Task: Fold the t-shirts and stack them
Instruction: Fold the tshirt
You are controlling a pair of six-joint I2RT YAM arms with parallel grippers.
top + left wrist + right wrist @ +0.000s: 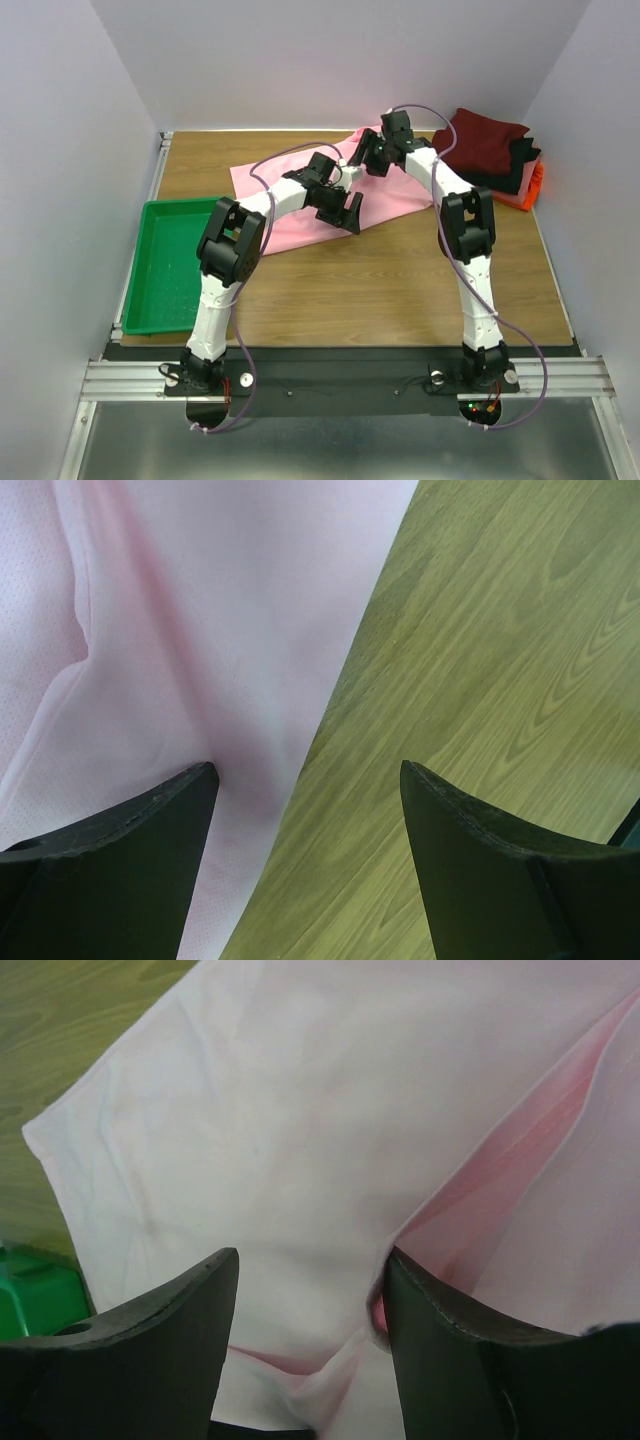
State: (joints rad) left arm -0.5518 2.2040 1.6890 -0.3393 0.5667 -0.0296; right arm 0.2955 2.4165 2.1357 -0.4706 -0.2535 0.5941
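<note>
A light pink t-shirt (290, 190) lies spread and rumpled at the back middle of the wooden table. My left gripper (350, 212) is open over the shirt's near right edge. In the left wrist view one finger is over the pink cloth (200, 630), the other over bare wood, and my left gripper (308, 775) holds nothing. My right gripper (368, 155) is open low over the shirt's far part. In the right wrist view a raised fold of the pink cloth (280, 1110) lies between the fingers of my right gripper (310, 1260) and touches the right finger (450, 1330).
A stack of folded dark red, black and orange-red shirts (495, 150) sits at the back right corner. A green plastic tray (170, 265) stands at the table's left edge; its corner shows in the right wrist view (35, 1290). Bare wood (400, 280) lies in front.
</note>
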